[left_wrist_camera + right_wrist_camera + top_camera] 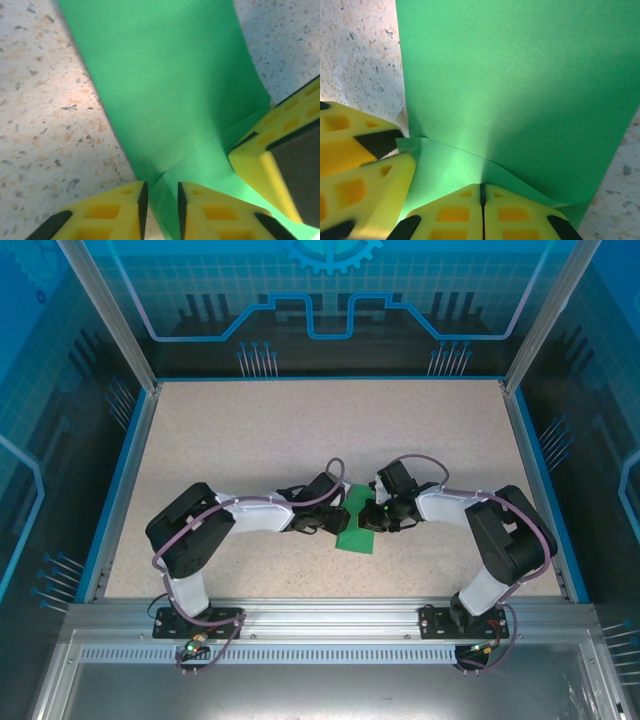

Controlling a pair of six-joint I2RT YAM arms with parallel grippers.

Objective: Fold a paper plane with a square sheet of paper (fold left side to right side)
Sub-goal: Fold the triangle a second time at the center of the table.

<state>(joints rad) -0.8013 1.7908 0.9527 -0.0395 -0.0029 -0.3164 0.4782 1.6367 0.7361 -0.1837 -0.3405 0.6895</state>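
**Inspector:** Where is the square sheet of paper point(357, 523) found?

**Examiner:** It is found at the middle of the table point(250, 440), partly folded, between the two grippers.

**Inspector:** How are the grippers set?

**Examiner:** The left gripper point(162, 207) is seen with its jaws slightly apart, and a raised fold of the paper stands loosely between them. The right gripper point(482, 202) is closed together, with the paper's edge apparently pinched in the seam.

**Inspector:** Handling properties?

**Examiner:** The paper is judged very light, limp, and easily creased or torn. It is best taken at an edge or corner with a light pinch. Sliding on the smooth table is to be expected.

**Inspector:** Count?

**Examiner:** One sheet, two grippers and one table are recorded.
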